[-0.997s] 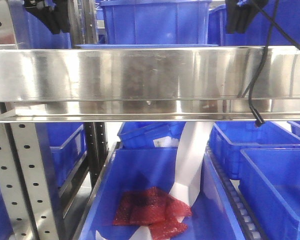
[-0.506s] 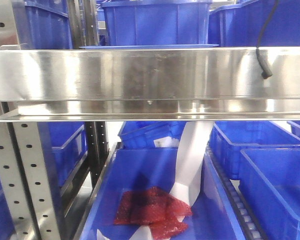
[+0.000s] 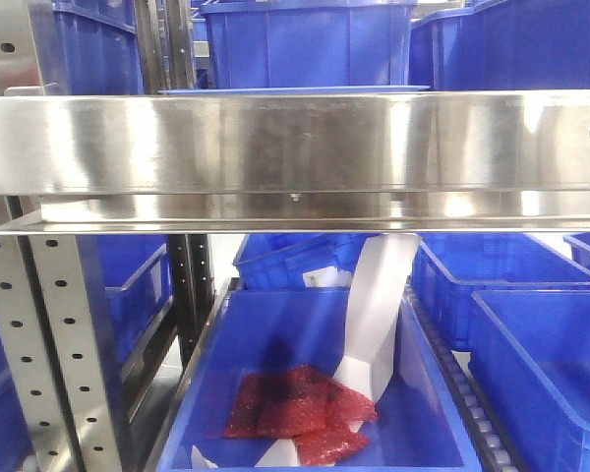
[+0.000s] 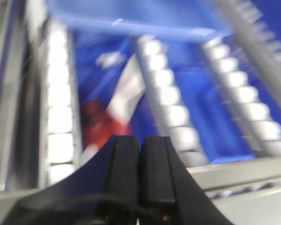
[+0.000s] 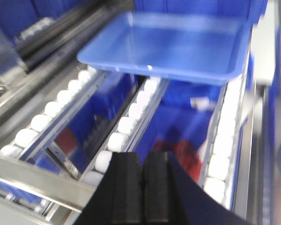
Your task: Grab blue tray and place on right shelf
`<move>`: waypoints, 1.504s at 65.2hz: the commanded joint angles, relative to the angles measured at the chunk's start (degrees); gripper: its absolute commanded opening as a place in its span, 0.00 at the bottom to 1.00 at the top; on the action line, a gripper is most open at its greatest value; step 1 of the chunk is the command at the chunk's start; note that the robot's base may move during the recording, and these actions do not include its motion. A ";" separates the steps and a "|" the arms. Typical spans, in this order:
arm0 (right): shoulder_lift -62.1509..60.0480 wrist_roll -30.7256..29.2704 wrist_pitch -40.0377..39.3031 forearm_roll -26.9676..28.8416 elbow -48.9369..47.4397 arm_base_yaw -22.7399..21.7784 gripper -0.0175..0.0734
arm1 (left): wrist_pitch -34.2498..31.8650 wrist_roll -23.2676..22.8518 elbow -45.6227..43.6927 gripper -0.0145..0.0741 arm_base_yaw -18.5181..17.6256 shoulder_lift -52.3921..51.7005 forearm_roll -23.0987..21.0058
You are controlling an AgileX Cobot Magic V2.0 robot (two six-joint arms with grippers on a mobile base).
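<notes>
Already the blue tray [image 5: 171,42] sat on the right shelf's [image 3: 295,143] rollers [image 5: 124,126]. Both the left gripper [image 4: 139,168] and right gripper [image 5: 143,187] were closed and empty, clear of it; a straight, level pull-back would avoid nudging it.

The blue tray [image 5: 171,44] was a glossy light periwinkle blue. The right shelf [image 3: 295,143] was shiny silver steel, its grey uprights [image 3: 49,344] dotted with dark holes. Deep blue bins [image 3: 305,44] surrounded it; one [image 3: 226,344] held a red mesh bag [image 3: 300,413] and white paper [image 3: 379,315]. The rollers [image 5: 126,126] were white, both grippers' fingers [image 4: 140,164] black.
</notes>
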 commanded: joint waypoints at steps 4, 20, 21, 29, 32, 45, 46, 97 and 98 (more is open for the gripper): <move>-8.49 -1.31 -12.29 -0.76 7.22 0.03 0.25 | -17.24 -0.06 9.86 0.11 -1.40 -10.80 2.19; -24.17 -1.31 -24.04 -5.25 23.79 0.03 0.25 | -21.27 -0.06 28.94 0.11 -2.43 -30.78 10.31; -25.36 -1.31 -24.17 -5.39 24.74 0.03 0.25 | -21.27 -0.06 30.03 0.11 -2.43 -32.44 10.31; -32.78 -1.31 -23.92 -5.39 29.78 0.03 0.25 | -21.27 -0.06 35.70 0.11 -2.43 -43.12 10.41; -35.17 -1.31 -23.98 -5.39 30.81 0.03 0.25 | -21.27 -0.06 37.05 0.11 -2.43 -46.77 10.41; -39.34 -1.26 -24.37 -5.39 31.23 0.03 0.25 | -21.27 -0.06 37.95 0.11 -2.43 -55.34 10.41; -39.28 -1.26 -24.37 -5.39 31.23 0.03 0.25 | -21.27 -0.06 37.95 0.11 -2.43 -55.47 10.41; -45.61 -13.37 -26.60 3.92 41.74 -15.16 0.25 | -21.27 -0.06 37.95 0.11 -2.43 -55.63 10.41; -46.01 -13.51 -26.71 3.92 42.39 -16.05 0.25 | -21.27 -0.06 37.95 0.11 -2.43 -55.63 10.41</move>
